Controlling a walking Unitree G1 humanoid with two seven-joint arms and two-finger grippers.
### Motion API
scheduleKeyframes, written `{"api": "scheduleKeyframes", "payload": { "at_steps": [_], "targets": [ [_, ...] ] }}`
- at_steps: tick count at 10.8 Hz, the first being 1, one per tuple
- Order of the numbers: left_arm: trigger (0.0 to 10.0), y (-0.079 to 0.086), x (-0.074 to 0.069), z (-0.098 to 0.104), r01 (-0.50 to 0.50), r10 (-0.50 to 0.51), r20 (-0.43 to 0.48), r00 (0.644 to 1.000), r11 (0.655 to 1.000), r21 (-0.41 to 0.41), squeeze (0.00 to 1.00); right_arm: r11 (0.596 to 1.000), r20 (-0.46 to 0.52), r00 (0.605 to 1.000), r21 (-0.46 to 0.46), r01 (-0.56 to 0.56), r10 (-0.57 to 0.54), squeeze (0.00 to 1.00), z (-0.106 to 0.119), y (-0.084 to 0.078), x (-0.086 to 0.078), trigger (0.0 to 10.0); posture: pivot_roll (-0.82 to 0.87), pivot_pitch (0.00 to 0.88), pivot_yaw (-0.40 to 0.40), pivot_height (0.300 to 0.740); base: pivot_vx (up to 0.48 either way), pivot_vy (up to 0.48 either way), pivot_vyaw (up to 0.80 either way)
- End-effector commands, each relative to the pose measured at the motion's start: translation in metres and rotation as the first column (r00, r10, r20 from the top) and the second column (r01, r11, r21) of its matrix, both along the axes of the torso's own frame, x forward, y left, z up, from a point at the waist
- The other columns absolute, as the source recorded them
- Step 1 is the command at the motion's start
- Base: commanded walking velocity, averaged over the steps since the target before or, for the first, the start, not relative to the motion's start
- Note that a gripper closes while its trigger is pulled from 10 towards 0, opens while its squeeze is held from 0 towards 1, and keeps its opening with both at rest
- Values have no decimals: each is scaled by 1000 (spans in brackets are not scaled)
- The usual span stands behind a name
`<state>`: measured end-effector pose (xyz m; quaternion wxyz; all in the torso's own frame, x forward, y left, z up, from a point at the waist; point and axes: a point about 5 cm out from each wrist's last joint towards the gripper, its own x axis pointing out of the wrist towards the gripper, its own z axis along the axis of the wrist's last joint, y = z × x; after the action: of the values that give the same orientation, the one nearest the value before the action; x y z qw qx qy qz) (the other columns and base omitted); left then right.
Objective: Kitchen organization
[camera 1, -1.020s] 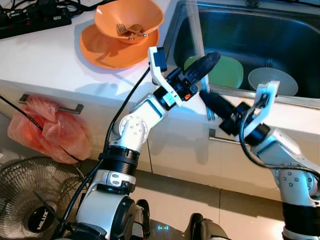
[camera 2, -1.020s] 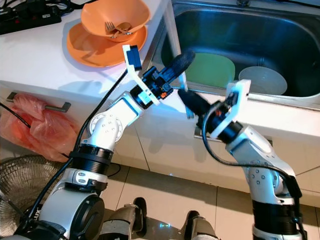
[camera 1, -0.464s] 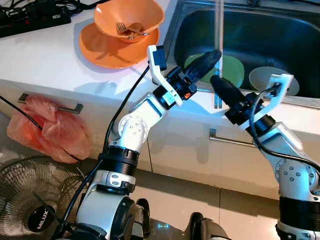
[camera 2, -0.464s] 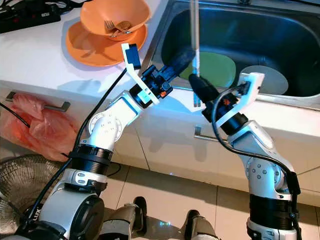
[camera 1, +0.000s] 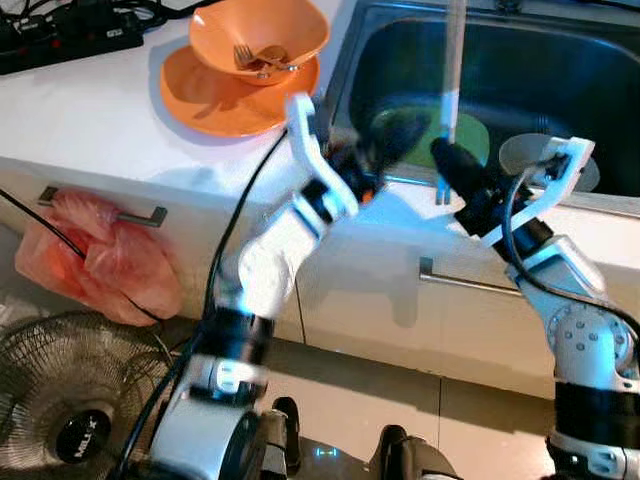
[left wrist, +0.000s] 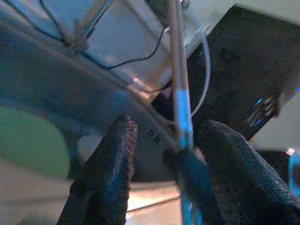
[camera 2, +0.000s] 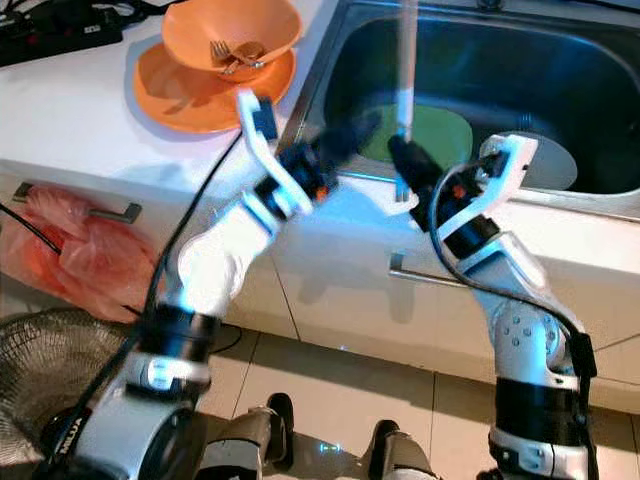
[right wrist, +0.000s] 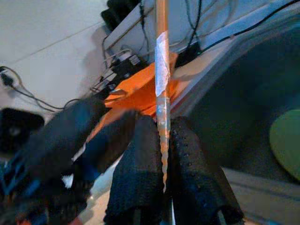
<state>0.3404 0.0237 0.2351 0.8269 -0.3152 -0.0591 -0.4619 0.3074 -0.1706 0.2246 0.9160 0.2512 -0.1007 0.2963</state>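
Observation:
My right gripper (camera 1: 448,160) is shut on a pair of long thin chopsticks (camera 1: 455,60) and holds them upright over the front rim of the steel sink (camera 1: 560,60). The right wrist view has the sticks (right wrist: 161,70) pinched between the two black pads (right wrist: 136,159). My left gripper (camera 1: 400,125) is open and blurred, just left of the sticks. In its wrist view the sticks (left wrist: 178,70) stand between the spread fingers (left wrist: 112,154). A green plate (camera 1: 470,140) and a pale bowl (camera 1: 525,155) lie in the sink.
On the white counter, an orange bowl (camera 1: 260,35) with a fork sits on an orange plate (camera 1: 215,100). A black power strip (camera 1: 70,25) lies at the far left. A red plastic bag (camera 1: 100,260) hangs from a drawer handle above a floor fan (camera 1: 70,400).
My right gripper has moved the chopsticks a little along the sink rim and turned them upright. The left arm is now blurred by motion.

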Motion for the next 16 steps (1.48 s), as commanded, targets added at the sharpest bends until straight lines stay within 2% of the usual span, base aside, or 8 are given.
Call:
{"api": "scheduleKeyframes", "payload": {
  "at_steps": [1,2,4,5,9,10,11,16],
  "targets": [
    [10000,2,-4,8,-44,42,56,998,999,32,0,999,10,999,6,52,-52,0,3,-5,3,0,60,213,27,740,0,0,0],
    [10000,8,-2,8,-115,106,93,990,988,101,0,996,7,996,5,89,-89,0,3,-7,8,0,64,214,27,740,0,0,0],
    [10000,15,-3,9,-185,160,153,975,968,167,0,993,1,993,17,117,-117,0,4,-7,12,0,71,211,27,740,0,0,0],
    [10000,19,-5,7,-274,215,236,948,926,258,0,989,7,989,10,148,-148,0,6,-7,16,0,71,210,27,740,0,0,0],
    [10000,37,-1,-6,-410,294,317,902,813,414,0,965,-18,965,-33,262,-262,0,3,-13,31,0,75,209,32,740,0,0,0],
    [10000,48,-1,-13,-425,301,324,897,788,445,0,952,-25,954,-73,296,-299,0,-1,-13,36,8824,78,206,33,740,0,0,0],
    [10000,52,-2,-15,-430,304,327,895,785,446,0,951,-35,953,-83,297,-301,0,-4,-11,39,10000,83,200,34,740,0,0,0],
    [10000,44,-12,-24,-365,237,306,922,798,480,0,921,29,937,-178,347,-347,0,11,-17,66,10000,79,181,30,740,0,0,0]
  ]
}}
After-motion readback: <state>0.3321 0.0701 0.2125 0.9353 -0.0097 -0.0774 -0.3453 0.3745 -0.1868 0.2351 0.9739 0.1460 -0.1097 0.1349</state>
